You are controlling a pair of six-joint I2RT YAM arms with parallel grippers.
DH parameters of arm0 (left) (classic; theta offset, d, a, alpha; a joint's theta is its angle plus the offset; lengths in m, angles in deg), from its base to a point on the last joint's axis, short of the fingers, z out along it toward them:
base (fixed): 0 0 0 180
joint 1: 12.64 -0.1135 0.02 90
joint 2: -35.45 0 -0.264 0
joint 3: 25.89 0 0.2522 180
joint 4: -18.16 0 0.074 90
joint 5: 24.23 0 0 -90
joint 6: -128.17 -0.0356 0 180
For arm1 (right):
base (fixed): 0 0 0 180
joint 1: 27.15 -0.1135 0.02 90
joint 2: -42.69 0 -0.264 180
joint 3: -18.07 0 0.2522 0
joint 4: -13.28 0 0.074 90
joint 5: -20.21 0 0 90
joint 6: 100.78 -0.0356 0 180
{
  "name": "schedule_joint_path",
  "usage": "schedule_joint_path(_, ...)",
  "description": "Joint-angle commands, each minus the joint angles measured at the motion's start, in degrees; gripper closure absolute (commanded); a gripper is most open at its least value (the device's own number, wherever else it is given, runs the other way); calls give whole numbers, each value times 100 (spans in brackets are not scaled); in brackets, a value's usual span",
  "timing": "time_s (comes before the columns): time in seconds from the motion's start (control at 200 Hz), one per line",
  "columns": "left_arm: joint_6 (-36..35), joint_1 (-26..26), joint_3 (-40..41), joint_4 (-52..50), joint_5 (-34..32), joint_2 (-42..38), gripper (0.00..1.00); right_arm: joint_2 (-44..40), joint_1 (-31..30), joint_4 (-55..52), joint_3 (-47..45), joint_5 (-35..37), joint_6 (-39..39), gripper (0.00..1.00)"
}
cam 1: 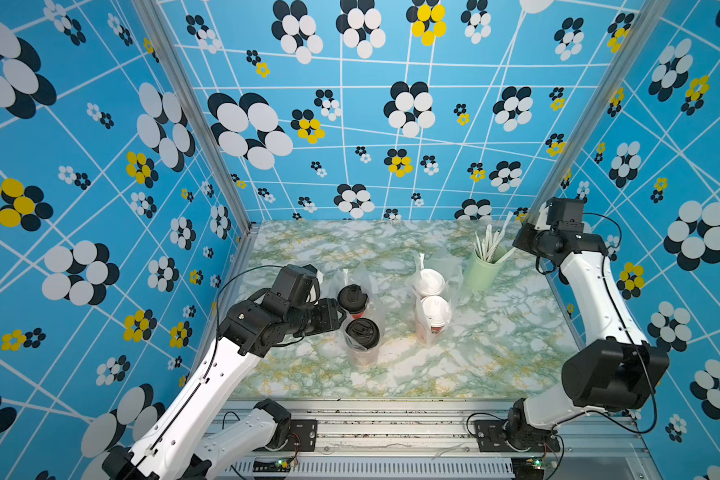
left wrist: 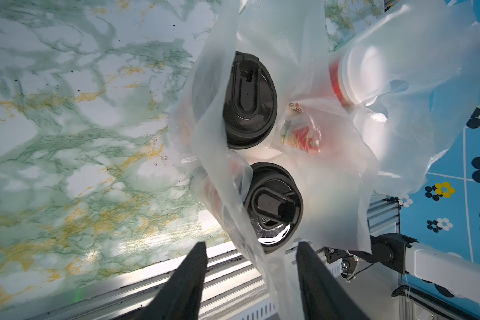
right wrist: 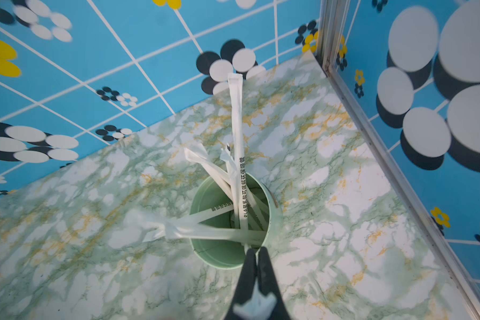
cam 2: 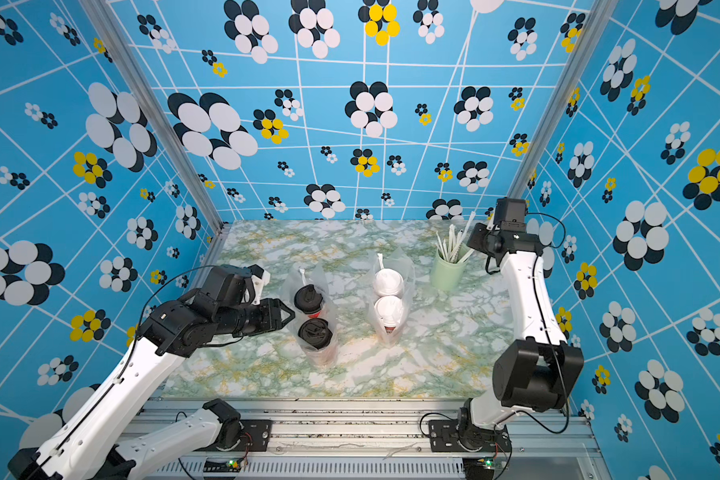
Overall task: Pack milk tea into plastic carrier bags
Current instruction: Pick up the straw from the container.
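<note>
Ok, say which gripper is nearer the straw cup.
Right. The right gripper is well above the straw cup; the left gripper is far off, beside the black-lidded cups.

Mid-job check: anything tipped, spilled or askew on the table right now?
Nothing stands out. The black-lidded cups and white-lidded cups stand upright inside their bags, lids on, no spill visible.

The table (cam 1: 495, 365) is green-veined marble with gold; walls (cam 1: 100, 166) blue, flowered black, white, yellow; milk tea cups (cam 1: 362, 332) seemingly red-printed.

Blue walls (cam 1: 391, 62) with black, white and yellow flower print around a green-veined marble tabletop (cam 1: 495, 353).
</note>
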Motion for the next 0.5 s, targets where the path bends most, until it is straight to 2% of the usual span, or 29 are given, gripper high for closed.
schedule_joint_path(0.0, 22, 34, 88, -119, -5, -114, 45, -408, -29, -438, 320, 198, 156, 100)
schedule_joint_path(0.175, 3, 36, 131, -98, 22, -146, 45, -784, -67, -645, 513, 300, 351, 100)
schedule_joint_path(0.495, -18, 34, 165, -45, 124, -104, 46, -513, -91, -560, 661, 202, 524, 100)
